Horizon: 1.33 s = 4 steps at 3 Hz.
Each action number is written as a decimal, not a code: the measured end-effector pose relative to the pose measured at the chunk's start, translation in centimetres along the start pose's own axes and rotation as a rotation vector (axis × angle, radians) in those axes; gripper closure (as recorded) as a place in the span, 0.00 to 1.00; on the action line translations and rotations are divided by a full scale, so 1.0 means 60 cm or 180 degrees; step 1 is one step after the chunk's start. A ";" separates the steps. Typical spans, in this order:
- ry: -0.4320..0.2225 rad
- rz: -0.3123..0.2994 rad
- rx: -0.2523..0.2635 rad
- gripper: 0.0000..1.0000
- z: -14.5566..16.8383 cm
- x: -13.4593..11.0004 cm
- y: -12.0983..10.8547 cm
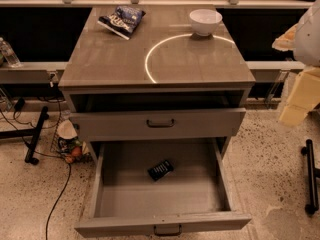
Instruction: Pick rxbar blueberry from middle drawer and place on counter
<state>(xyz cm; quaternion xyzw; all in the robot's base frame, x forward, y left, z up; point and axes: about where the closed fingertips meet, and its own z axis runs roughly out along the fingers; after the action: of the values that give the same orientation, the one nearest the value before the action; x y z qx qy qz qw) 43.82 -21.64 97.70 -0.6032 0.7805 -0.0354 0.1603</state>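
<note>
Cream claw (296,101): far right, well away from the drawer (130,199); fully open.
Bar (160,169): flat on the open drawer's floor, near centre.
Approach: best straight down, across its narrow width, clearing the walls.

This looked like a robotics test lab, not a home kitchen. The broad grey-brown wood-grain counter (110,59) topped a lone cabinet on a pale speckled terrazzo floor (270,154). A thin bright white circular arc (146,60) was marked on it, curving from the front edge toward the back-right corner. Loose black cables (59,199) trailed over the floor beyond the front-left corner, beside a black tubular metal stand (36,134). A silver metal rail (25,66) showed past the left edge. The robot's pale cream gripper (299,99) hung beyond the right edge.
</note>
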 end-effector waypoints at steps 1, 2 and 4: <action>0.0000 0.0000 0.0001 0.00 0.000 0.000 0.000; -0.0137 0.0056 -0.0063 0.00 0.034 0.002 0.010; -0.0818 0.0402 -0.0570 0.00 0.252 -0.036 0.087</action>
<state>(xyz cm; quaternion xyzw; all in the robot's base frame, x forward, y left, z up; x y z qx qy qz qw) 43.89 -16.12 82.53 -0.5644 0.7900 0.1219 0.2062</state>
